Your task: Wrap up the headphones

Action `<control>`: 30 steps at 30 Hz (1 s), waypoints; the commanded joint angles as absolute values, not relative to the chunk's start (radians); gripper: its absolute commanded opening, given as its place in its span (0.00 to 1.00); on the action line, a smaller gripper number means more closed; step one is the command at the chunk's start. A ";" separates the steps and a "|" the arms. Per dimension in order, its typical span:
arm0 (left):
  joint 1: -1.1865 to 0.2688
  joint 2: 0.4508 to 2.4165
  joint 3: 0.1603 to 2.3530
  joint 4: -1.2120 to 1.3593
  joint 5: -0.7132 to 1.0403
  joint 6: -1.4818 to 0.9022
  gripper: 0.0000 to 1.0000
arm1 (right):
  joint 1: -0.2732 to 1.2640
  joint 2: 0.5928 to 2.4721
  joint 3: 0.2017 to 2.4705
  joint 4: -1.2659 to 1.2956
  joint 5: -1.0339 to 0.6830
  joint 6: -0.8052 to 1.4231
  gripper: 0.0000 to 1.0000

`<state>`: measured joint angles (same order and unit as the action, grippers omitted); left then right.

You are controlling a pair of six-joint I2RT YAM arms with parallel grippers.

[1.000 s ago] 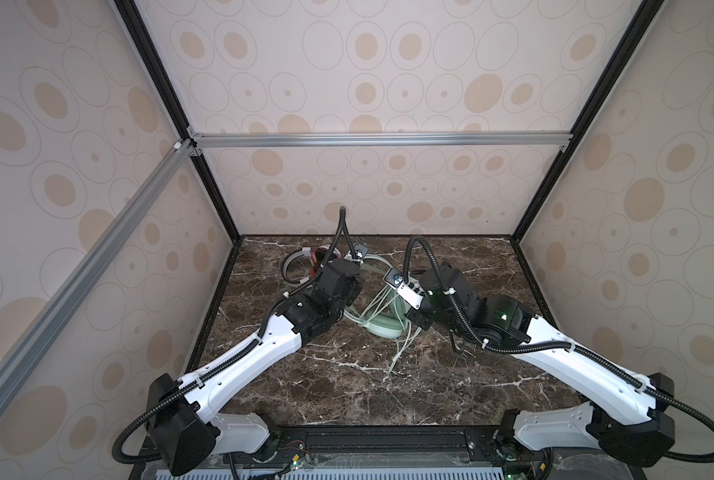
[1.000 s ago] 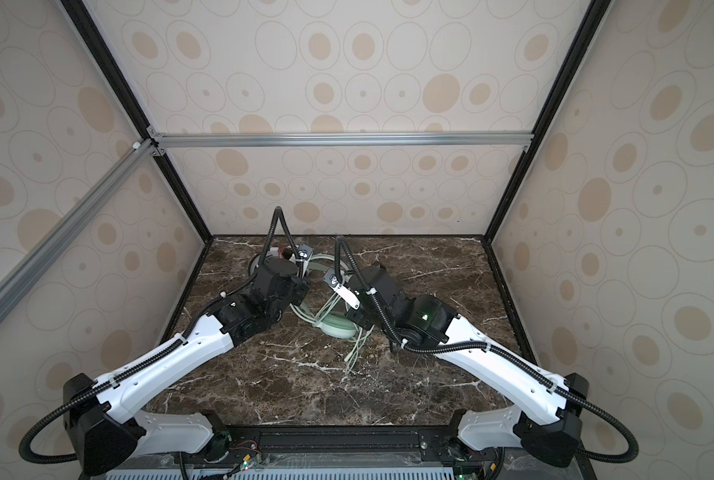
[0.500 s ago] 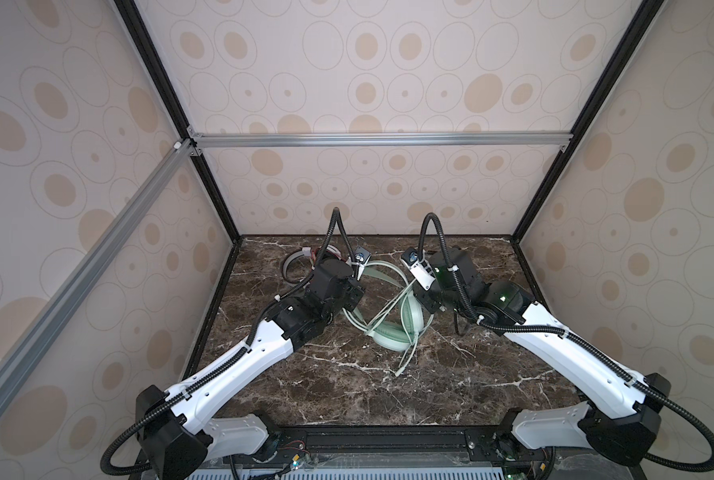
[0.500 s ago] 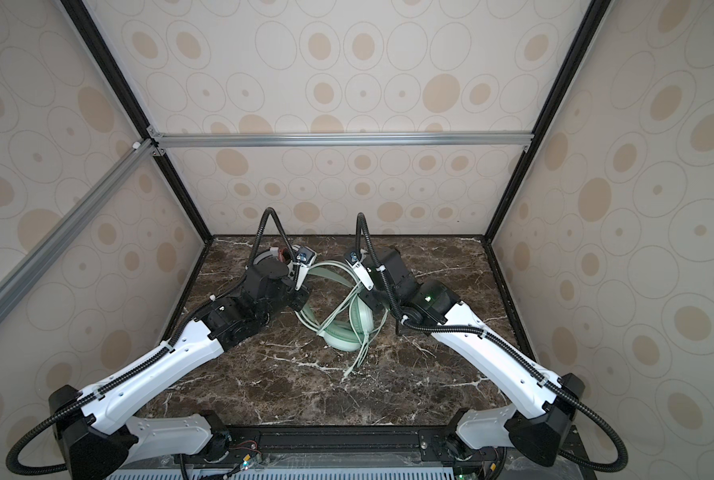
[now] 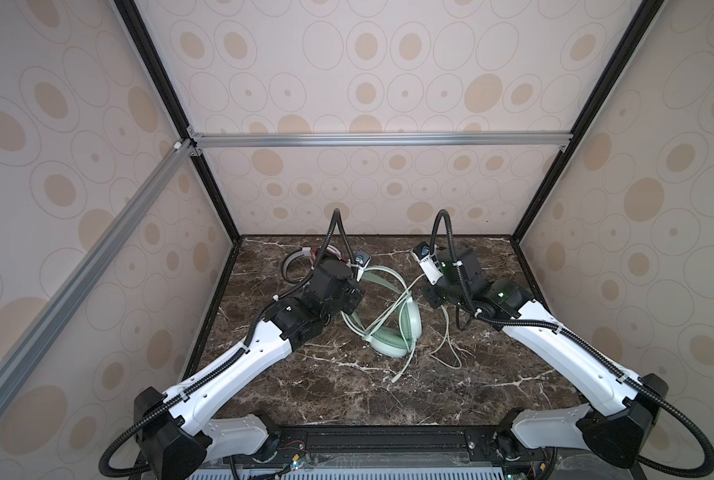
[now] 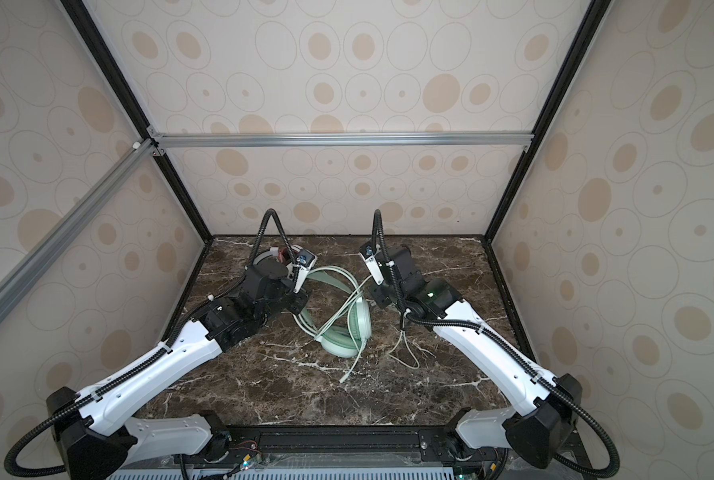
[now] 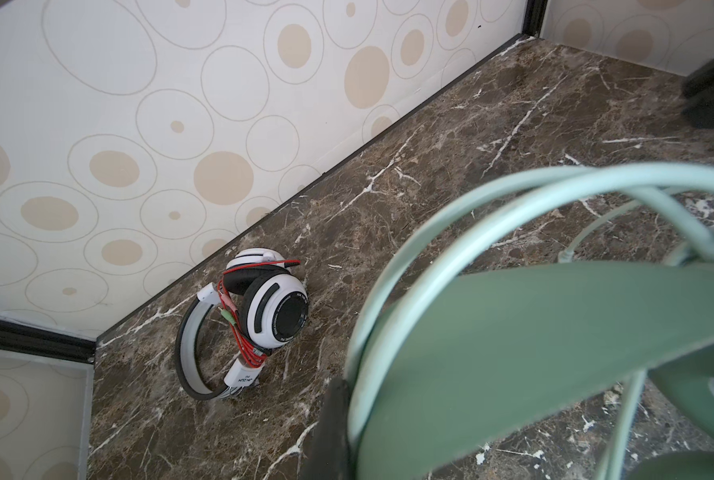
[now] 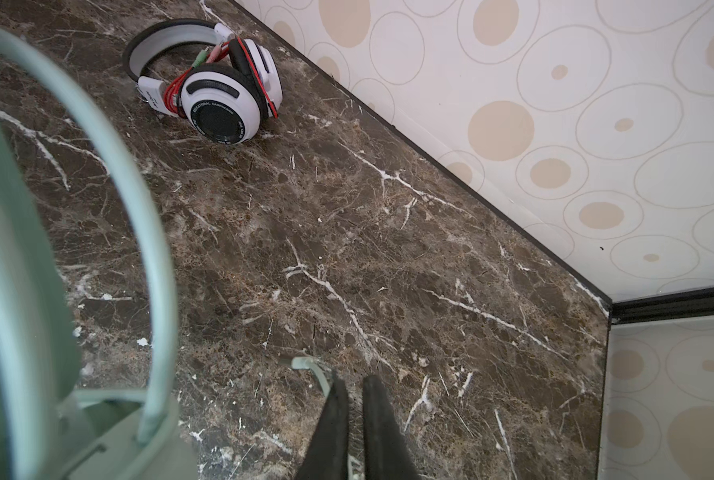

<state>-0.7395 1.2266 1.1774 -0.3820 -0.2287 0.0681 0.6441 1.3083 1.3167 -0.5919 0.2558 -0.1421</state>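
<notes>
Headsets: your green headset lies mid-table with only a few turns of cable around it. The white headset sits at 11 o'clock from it by the back wall, its red cord already bundled.
Left gripper: your left gripper, at 9 o'clock of the green headset, is clamped on its headband.
Right gripper: your right gripper, at 2 o'clock, has its jaws almost together with a sliver of gap. The pale cable seems nipped between them.
Slip risk: with so light a pinch, the cable could slide out as you pull the next turn.
Snag risk: slack loops at 4 o'clock under your right arm and the plug end at 6 o'clock could catch or drag.
Unwind risk: if the headband twists in your left grip, the turns could loosen.
Surface: the table is dark polished marble, likely slick, so the headset may skid.
Room: patterned walls and a metal bar close you in.
</notes>
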 commanded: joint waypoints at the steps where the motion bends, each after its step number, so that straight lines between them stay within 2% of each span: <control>1: -0.741 1.188 1.248 -0.365 -0.196 0.035 0.00 | 0.606 1.262 1.284 -0.525 0.243 -0.083 0.11; 10: -0.740 1.177 1.293 -0.340 -0.142 -0.019 0.00 | 0.553 1.252 1.201 -0.445 0.164 -0.019 0.12; 21: -0.739 1.170 1.382 -0.343 -0.080 -0.071 0.00 | 0.519 1.183 1.076 -0.254 0.059 0.037 0.17; 30: -0.739 1.172 1.427 -0.357 0.001 -0.112 0.00 | 0.456 1.138 0.969 0.015 -0.026 0.132 0.19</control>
